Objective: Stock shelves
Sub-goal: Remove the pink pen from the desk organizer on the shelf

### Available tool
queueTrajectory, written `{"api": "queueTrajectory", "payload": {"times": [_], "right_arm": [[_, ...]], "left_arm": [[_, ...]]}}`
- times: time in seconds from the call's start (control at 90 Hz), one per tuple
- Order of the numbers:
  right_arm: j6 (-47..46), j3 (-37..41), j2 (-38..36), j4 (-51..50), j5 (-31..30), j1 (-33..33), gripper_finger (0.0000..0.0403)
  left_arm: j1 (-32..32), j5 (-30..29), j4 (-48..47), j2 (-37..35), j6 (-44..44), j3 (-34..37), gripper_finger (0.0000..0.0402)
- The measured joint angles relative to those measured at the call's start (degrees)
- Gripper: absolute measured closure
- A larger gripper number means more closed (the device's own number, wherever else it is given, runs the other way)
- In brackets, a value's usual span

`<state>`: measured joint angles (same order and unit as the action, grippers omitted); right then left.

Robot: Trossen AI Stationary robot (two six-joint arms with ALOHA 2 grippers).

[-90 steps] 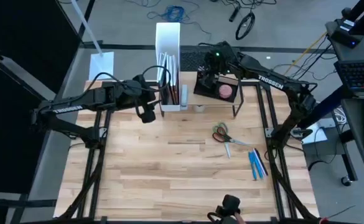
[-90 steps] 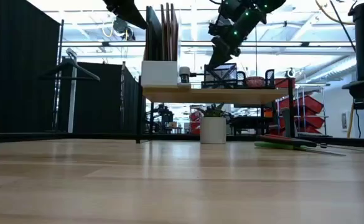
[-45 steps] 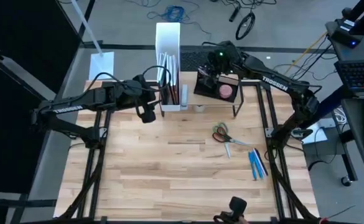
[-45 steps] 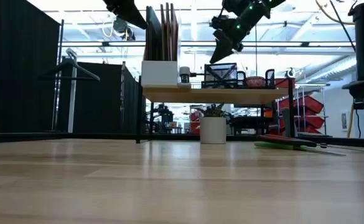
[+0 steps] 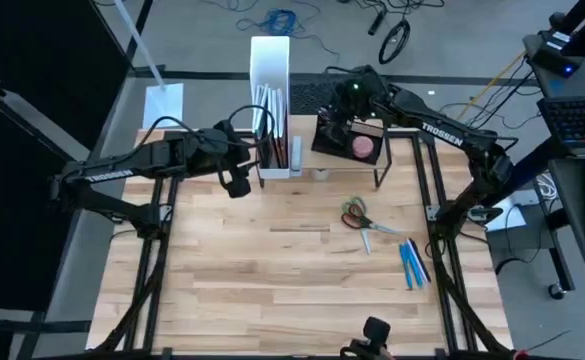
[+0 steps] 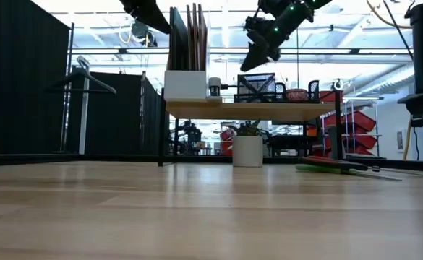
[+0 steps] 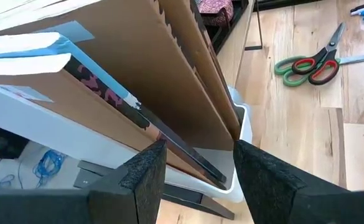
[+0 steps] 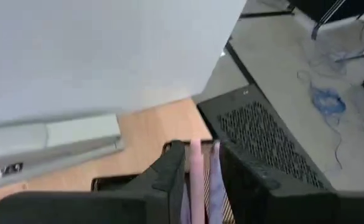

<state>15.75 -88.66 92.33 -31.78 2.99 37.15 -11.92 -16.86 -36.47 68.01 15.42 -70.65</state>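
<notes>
Up top, right gripper (image 6: pixel 254 54) over shelves (image 6: pixel 251 110), fingers apart

Overhead and table-level views share the shelves (image 5: pixel 347 150) — wrists close.

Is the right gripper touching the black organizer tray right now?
Apart. In the low view the right gripper hangs above the black organizer tray, with bright background between them.

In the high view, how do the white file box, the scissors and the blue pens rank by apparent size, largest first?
1. White file box, clearly largest.
2. and 3. Scissors and blue pens: they look about alike, so I would not rank them.
</notes>
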Motion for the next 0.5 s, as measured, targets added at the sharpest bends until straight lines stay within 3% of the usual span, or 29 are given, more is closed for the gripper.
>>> {"api": "queueTrajectory", "payload": {"times": [0.5], "right_arm": [[0.3,-0.2,3.2,1.6,-0.1,0.0,0.0323]], "left_arm": [[0.0,0.0,0.0,0.0,0.0,0.0,0.0226]]}}
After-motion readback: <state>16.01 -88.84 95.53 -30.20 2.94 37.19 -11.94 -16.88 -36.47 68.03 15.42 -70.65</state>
